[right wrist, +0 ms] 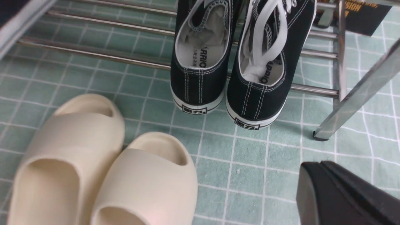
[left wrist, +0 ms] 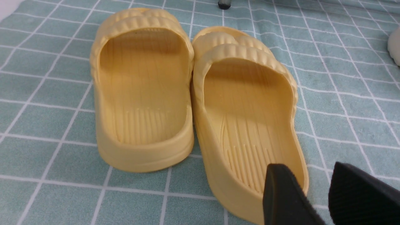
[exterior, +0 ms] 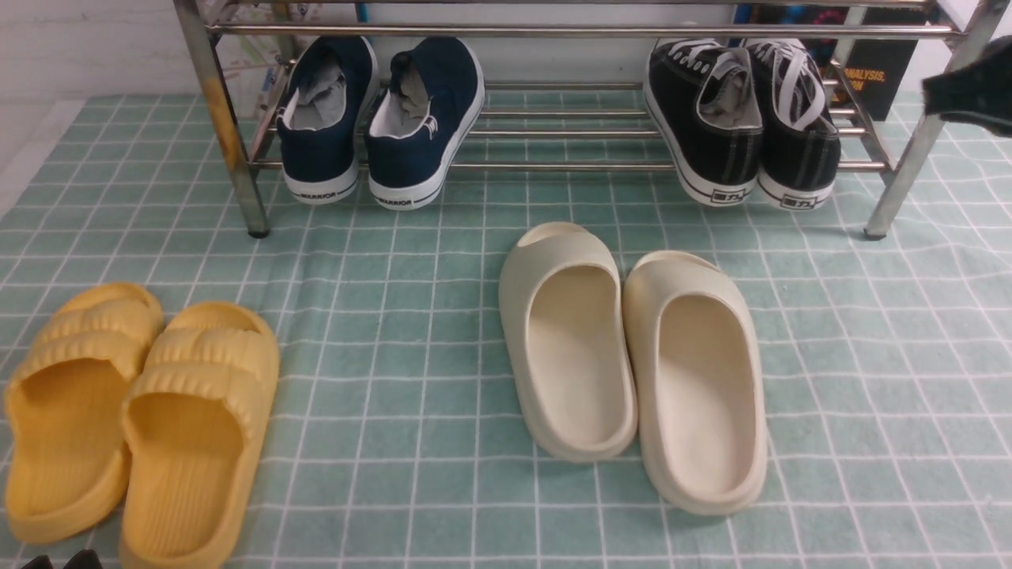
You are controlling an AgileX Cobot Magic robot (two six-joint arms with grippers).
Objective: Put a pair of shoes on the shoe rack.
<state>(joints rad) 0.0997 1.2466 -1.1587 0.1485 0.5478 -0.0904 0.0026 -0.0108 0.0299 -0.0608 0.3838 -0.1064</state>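
The black sneakers [exterior: 739,118] already sat on the shoe rack [exterior: 553,32]; right gripper [right wrist: 343,197] jaws pressed together, left gripper [left wrist: 315,193] jaws spread, both empty; only retreat seemed left.

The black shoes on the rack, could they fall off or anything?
Maybe. The black shoes sit on the rack with their heels sticking out past the front rail, so a bump might tip them onto the cloth. The right gripper, shut and empty, hangs beside the rack's right leg and could knock it when it moves. The left gripper, open, hovers over the yellow slippers and might nudge them.
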